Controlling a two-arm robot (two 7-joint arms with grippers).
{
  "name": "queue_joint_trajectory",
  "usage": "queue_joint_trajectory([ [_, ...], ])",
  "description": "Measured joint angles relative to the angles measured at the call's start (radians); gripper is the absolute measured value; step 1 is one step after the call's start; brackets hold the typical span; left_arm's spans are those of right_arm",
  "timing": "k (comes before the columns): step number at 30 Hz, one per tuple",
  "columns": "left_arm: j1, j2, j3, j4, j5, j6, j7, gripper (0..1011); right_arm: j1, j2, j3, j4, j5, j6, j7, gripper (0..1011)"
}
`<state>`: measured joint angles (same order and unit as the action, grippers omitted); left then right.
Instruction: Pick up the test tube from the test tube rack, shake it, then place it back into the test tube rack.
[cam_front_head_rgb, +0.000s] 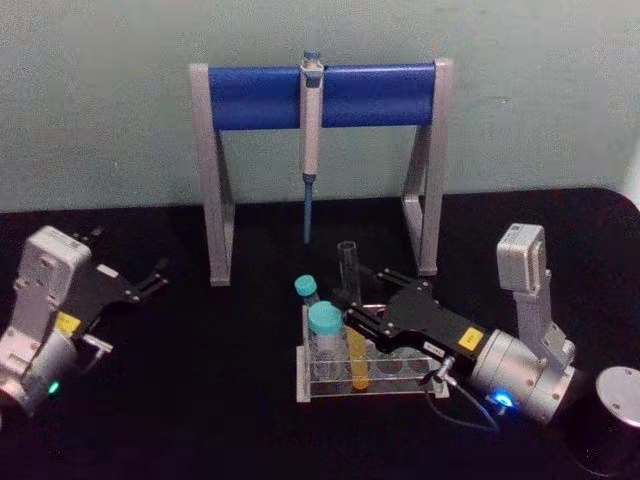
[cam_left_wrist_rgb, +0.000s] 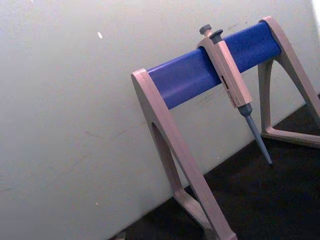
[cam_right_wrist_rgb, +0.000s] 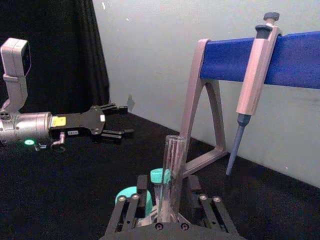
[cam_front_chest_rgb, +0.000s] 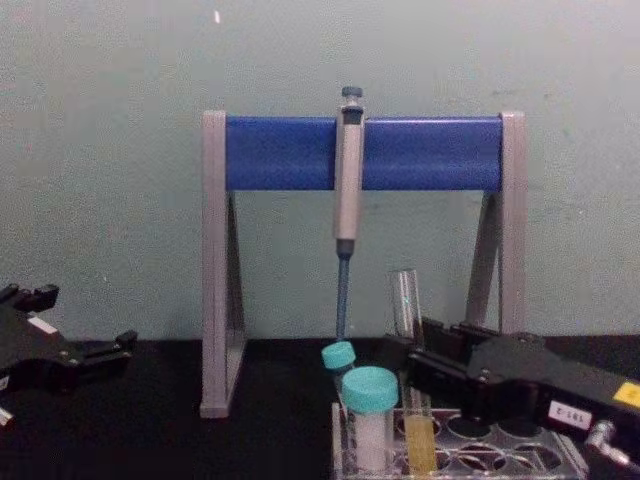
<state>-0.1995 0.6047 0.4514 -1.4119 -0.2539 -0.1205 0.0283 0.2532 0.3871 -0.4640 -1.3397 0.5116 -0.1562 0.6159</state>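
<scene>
The test tube is seen standing upright in the test tube rack, near the table's middle, its yellow-orange liquid low inside the rack; the right gripper is brought in from the right and its fingers are set on either side of the glass above the top plate; whether the pads are pressed on the glass or merely close around it cannot be told; the step in hand is judged to be the grasp or the replacing; if the former, a firm closing and a straight upward lift are called for, so that the teal-capped vial just to the left is not knocked; the left gripper is parked far to the left, fingers parted and empty; the liquid level is shown in the chest view; the tube's open mouth between the fingers is shown better in the right wrist view; the pipette stand is given by the left wrist view
</scene>
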Motion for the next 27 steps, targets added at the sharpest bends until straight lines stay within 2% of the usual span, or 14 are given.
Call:
queue_joint_trajectory([
  [5,0.0,0.0,0.0,0.0,0.0,0.0,0.0,1001,0.0,0.0,0.0,0.0,0.0,0.0,0.0,622],
  [6,0.0,0.0,0.0,0.0,0.0,0.0,0.0,1001,0.0,0.0,0.0,0.0,0.0,0.0,0.0,690],
  [9,0.0,0.0,0.0,0.0,0.0,0.0,0.0,1001,0.0,0.0,0.0,-0.001,0.001,0.001,0.0,763],
  [10,0.0,0.0,0.0,0.0,0.0,0.0,0.0,1001,0.0,0.0,0.0,-0.001,0.001,0.001,0.0,817],
  [17,0.0,0.0,0.0,0.0,0.0,0.0,0.0,1001,0.0,0.0,0.0,-0.001,0.002,0.001,0.001,1000],
  [27,0.0,0.0,0.0,0.0,0.0,0.0,0.0,1001,0.0,0.0,0.0,-0.001,0.002,0.0,0.001,1000],
])
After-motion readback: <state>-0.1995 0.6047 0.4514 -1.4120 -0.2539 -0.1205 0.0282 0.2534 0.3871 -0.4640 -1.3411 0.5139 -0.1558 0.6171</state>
